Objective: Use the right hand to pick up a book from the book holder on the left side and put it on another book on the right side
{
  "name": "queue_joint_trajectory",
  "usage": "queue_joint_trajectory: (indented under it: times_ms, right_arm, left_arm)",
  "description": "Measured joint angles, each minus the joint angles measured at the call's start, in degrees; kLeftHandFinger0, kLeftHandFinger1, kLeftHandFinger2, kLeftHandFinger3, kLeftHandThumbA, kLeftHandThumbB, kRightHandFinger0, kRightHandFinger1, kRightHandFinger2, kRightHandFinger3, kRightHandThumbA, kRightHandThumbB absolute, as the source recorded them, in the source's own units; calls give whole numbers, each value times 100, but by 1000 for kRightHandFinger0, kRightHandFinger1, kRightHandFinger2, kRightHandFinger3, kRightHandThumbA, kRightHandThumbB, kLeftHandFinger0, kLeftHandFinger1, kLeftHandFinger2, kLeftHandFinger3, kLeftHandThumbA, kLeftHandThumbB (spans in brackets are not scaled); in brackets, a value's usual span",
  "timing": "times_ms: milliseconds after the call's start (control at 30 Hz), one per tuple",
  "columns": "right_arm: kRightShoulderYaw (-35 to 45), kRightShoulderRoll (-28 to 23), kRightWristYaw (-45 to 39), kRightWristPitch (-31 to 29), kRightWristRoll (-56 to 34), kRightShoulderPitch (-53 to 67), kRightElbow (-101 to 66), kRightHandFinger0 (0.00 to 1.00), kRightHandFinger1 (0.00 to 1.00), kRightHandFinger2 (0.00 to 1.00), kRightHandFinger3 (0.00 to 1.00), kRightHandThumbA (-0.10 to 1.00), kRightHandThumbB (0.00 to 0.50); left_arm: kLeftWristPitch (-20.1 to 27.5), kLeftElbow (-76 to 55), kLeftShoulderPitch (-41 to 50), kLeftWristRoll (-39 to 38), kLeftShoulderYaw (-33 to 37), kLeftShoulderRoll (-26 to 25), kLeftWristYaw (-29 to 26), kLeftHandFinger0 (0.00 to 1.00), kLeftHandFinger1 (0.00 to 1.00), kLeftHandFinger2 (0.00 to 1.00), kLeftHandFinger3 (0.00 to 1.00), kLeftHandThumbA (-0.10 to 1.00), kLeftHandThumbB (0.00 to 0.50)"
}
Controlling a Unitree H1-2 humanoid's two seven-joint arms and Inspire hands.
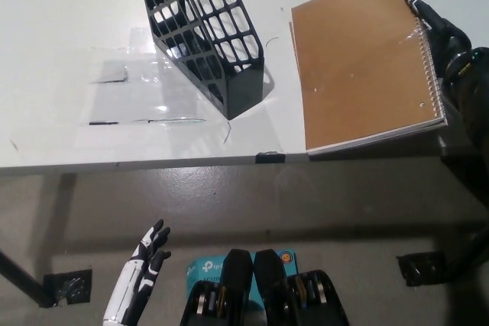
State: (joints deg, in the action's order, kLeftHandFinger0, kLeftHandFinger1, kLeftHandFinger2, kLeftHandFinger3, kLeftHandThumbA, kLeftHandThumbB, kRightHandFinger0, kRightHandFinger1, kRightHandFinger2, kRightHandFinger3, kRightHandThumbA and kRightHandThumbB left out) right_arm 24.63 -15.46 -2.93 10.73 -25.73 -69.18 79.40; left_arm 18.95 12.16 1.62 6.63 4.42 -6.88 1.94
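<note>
Head view: the brown spiral book [365, 62] is at the right of the white desk [69, 59], its far right side still held up; a second edge shows under its left side, probably the other book.
Book holder: the black holder [205, 24] stands left of it, apart, seemingly empty.
Right hand: the black hand [443, 32] holds the book's far right corner above the desk, half closed.
Left hand: the white hand [140, 280] hangs low at near left, fingers apart, holding nothing.
Advice: lower the book onto the desk first, then release gently, so the book does not slide off the near edge.
</note>
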Motion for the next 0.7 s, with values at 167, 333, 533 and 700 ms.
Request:
queue_joint_trajectory:
  times_ms: [167,333,533,700]
  right_arm:
    - [-410,-1,335,-155,280,-16,54,713,975,1000,1000,152,142]
    - [-849,-9,328,-147,546,-25,124,1000,1000,1000,1000,414,108]
    - [-1173,-12,245,-155,775,-28,189,1000,1000,1000,1000,414,69]
    - [-1208,-15,292,-184,869,-32,202,1000,1000,1000,1000,386,60]
  left_arm:
    - [0,-1,6,-5,6,6,0,905,1000,1000,991,976,116]
    - [-5,-5,15,-15,6,5,0,896,988,990,981,970,111]
    - [-7,-5,11,-45,5,3,2,863,946,948,969,971,144]
    - [-8,-4,15,-44,5,3,1,843,922,919,955,974,158]
